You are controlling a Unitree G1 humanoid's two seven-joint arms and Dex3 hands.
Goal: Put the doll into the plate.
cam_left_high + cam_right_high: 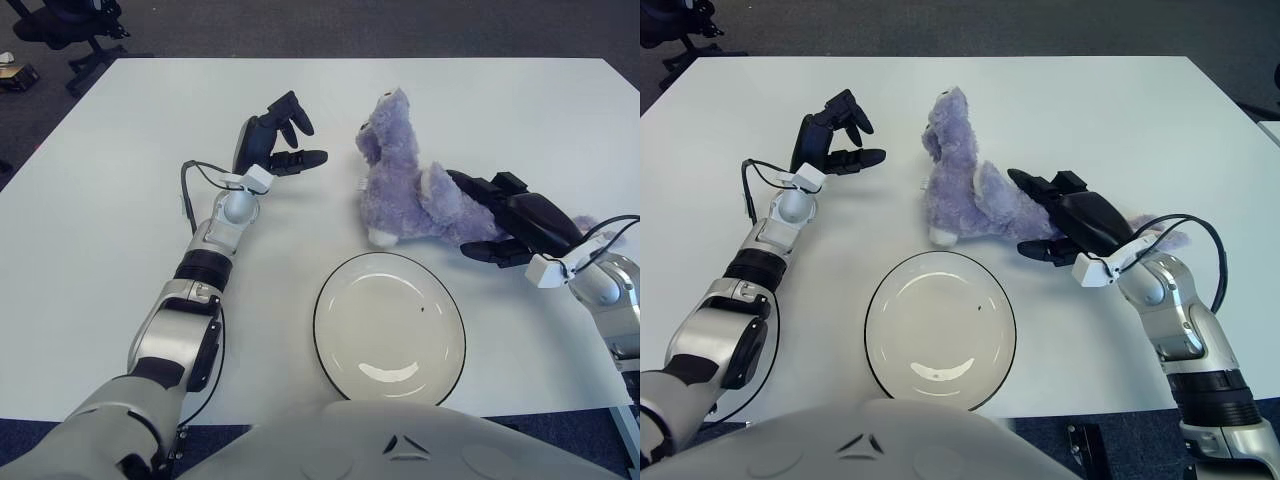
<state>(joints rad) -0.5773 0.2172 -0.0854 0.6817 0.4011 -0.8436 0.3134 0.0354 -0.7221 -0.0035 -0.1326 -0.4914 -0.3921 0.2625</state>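
The purple plush doll (405, 180) sits on the white worktop (520, 110), its legs raised at the robot's left, its body stretched out toward the right. It lies just beyond the far rim of the plate (390, 327), apart from it. The right hand (500, 218) is at the doll's head, its dark fingers (1035, 185) open and resting against the plush body, not gripping it. The plate, white with a dark rim, lies flat near the front edge of the worktop and holds nothing. The left hand (280, 135) shows to the left of the doll, well apart from it, fingers loosely curled and holding nothing
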